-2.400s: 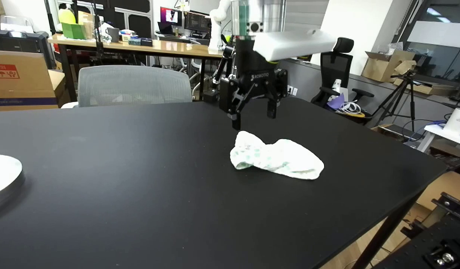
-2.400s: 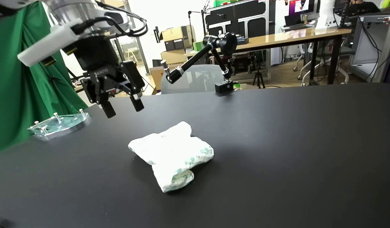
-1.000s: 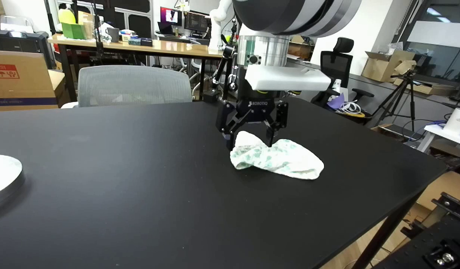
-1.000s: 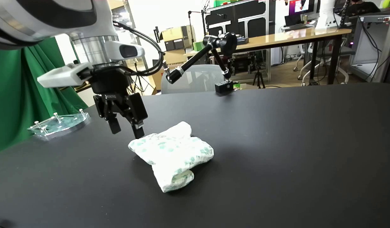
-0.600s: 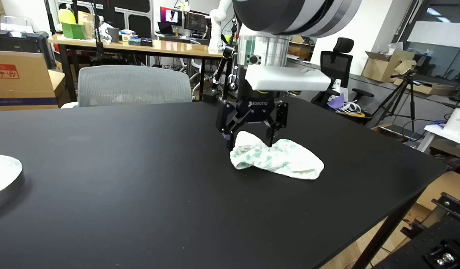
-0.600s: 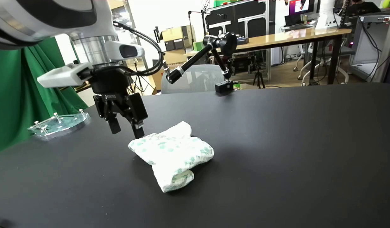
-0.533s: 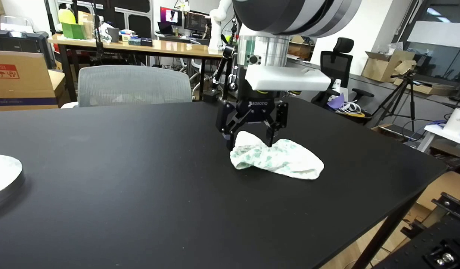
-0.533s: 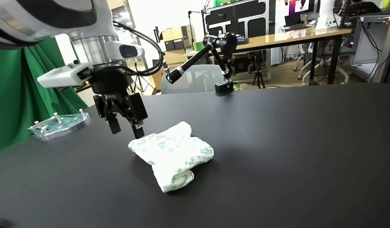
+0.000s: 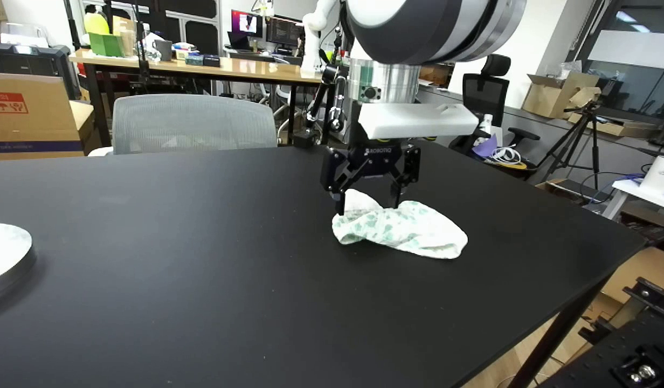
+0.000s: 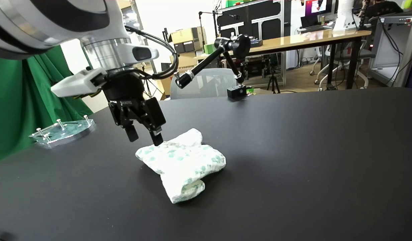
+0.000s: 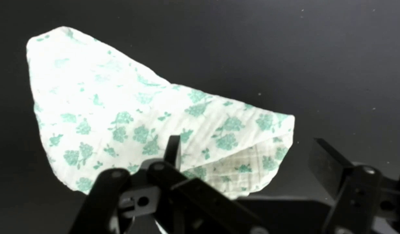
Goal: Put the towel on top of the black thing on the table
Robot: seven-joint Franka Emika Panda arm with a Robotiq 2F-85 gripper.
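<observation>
The towel [image 9: 405, 229] is white with green flowers and lies crumpled on the black table [image 9: 175, 280]. It also shows in an exterior view [image 10: 182, 160] and the wrist view [image 11: 122, 107]. My gripper [image 9: 368, 209] is open and empty just above the towel's edge; it also shows in an exterior view [image 10: 145, 140]. In the wrist view the gripper [image 11: 247, 143] has one finger over the towel and the other over bare table, with a folded towel corner between them. A black block [image 10: 237, 91] at the table's far edge carries a jointed black arm; whether it is the black thing is unclear.
A clear plate with upright posts [image 10: 64, 132] lies on the table near the green curtain [image 10: 12, 110]. A white round-edged object [image 9: 8, 250] stands at an exterior view's left edge. A grey mesh chair [image 9: 194, 124] stands behind the table.
The gripper came down to the towel, then held still. In the last half second it shifted slightly right in both exterior views. The towel has not moved and the gripper stayed open.
</observation>
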